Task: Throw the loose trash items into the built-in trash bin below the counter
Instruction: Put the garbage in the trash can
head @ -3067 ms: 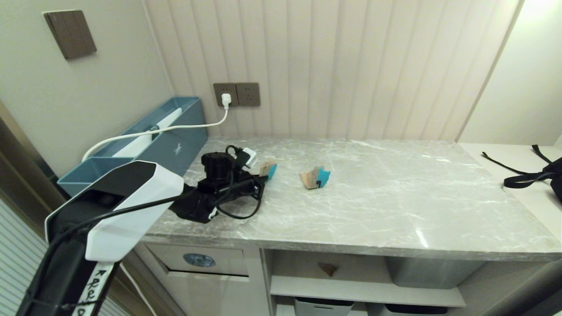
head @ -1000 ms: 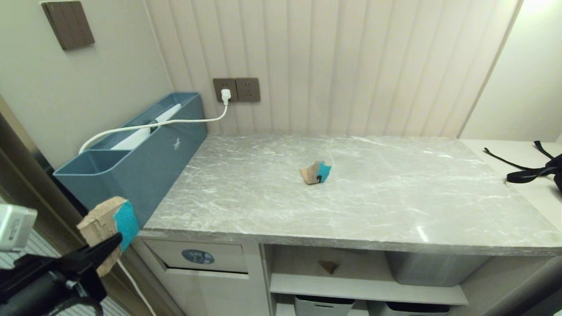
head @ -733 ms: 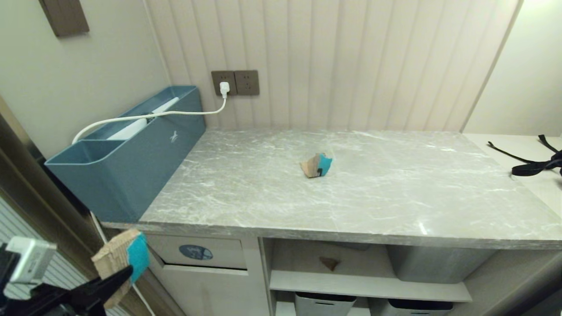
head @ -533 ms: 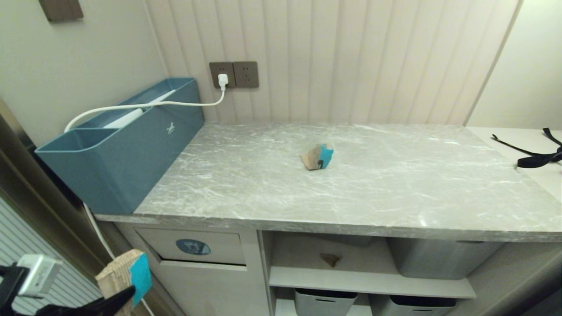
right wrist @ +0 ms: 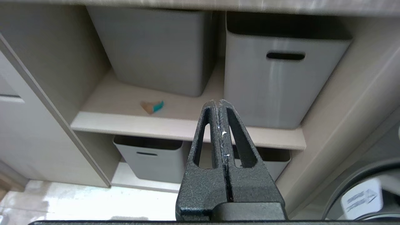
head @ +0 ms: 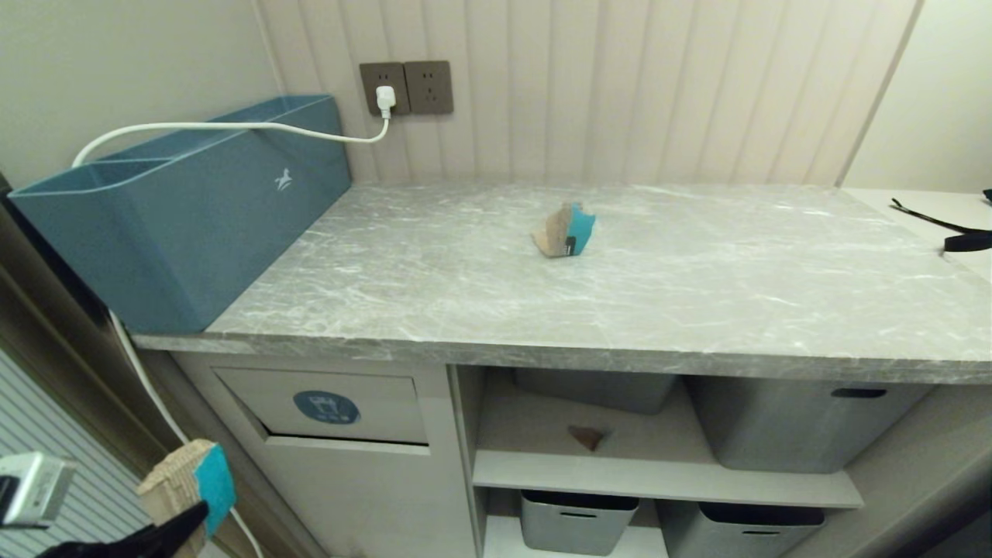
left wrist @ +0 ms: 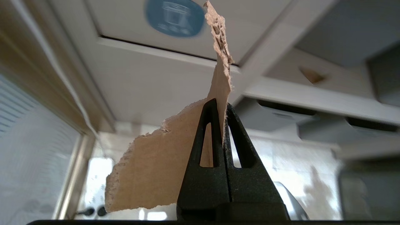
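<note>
The bench [head: 480,302] spans the head view from nine to three o'clock, its grey slab too high to matter for the drop; the built-in trash bin [head: 341,403] sits under its front edge at about seven o'clock, flap shut, blue sticker [head: 326,407] facing me, which I judge is why I am low in front of the cabinet. The teal box [head: 186,209] stands at ten o'clock on the slab, out of my path. My left end effector [left wrist: 218,109] is clamped on a cardboard scrap [head: 186,488] down at eight o'clock, below and left of the flap, apart from it; I pinch it by a thin edge so its bulk leads toward the flap. My right end effector [right wrist: 218,106] is closed on nothing, parked facing the shelves. A second scrap [head: 566,230] lies mid-slab at twelve o'clock; the small triangle [head: 587,436] rests on the shelf at six o'clock; both wait their turn.
</note>
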Motion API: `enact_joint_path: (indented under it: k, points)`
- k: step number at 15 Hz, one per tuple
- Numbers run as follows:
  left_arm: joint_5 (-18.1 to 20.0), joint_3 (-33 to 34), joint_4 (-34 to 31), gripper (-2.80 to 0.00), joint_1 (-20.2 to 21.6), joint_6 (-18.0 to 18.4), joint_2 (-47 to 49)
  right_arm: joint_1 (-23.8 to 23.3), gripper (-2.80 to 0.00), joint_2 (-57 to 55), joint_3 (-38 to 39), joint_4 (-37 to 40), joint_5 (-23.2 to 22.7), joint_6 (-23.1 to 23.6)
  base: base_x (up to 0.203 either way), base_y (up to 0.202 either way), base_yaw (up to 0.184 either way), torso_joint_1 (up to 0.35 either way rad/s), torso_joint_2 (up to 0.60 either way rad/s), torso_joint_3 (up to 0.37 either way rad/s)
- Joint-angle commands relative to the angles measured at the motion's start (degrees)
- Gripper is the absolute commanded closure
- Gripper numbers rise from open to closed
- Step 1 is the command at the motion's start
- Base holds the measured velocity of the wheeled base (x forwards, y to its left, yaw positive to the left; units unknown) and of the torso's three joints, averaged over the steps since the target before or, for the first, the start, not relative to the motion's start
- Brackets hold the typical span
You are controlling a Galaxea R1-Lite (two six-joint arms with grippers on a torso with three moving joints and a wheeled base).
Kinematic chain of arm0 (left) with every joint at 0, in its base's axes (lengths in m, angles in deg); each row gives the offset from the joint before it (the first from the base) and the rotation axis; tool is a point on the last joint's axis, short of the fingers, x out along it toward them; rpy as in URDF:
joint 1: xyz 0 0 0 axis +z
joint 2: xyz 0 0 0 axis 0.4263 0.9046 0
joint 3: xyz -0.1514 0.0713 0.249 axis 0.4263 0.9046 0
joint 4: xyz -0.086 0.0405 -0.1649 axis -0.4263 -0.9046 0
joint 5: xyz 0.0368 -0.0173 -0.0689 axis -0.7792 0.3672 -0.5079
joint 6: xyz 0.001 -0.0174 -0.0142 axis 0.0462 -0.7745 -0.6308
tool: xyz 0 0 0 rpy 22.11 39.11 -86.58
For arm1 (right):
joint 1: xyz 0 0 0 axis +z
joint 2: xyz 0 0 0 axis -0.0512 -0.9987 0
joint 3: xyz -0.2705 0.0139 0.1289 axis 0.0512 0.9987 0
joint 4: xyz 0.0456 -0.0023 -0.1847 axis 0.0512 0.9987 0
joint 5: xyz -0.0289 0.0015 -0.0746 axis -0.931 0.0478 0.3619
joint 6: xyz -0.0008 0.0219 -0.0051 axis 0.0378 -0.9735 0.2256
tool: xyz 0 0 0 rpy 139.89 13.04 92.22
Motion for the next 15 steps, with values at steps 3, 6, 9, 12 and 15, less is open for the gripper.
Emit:
enact_joint_path:
  k: [3,6,9,12,15]
  points:
    - [-1.68,0.2,6.26,0.0,9.74,-0.96,2.82,0.02,0.0,0.09,0.01,-0.01,-0.02,0.01,0.0,0.0,0.0,-0.216,0.5,0.289]
    - [-0.34,1.56,6.8,0.0,13.25,-0.62,4.41,0.02,0.0,0.09,0.01,-0.01,-0.02,0.01,0.0,0.0,0.0,-0.199,0.49,0.284]
    - [5.14,1.61,4.97,0.0,11.49,1.63,6.19,0.02,0.0,0.09,0.01,-0.01,-0.02,0.08,0.0,0.0,0.0,-0.193,0.48,0.283]
    - [6.15,-4.34,4.92,0.0,11.43,3.03,8.36,0.02,0.0,0.09,0.07,-0.01,-0.02,0.01,0.0,0.0,0.0,-0.172,0.46,0.29]
    - [6.37,-7.43,5.04,0.0,11.36,5.93,11.24,0.02,0.0,0.09,0.01,-0.01,-0.02,0.01,0.0,0.0,0.0,-0.149,0.45,0.302]
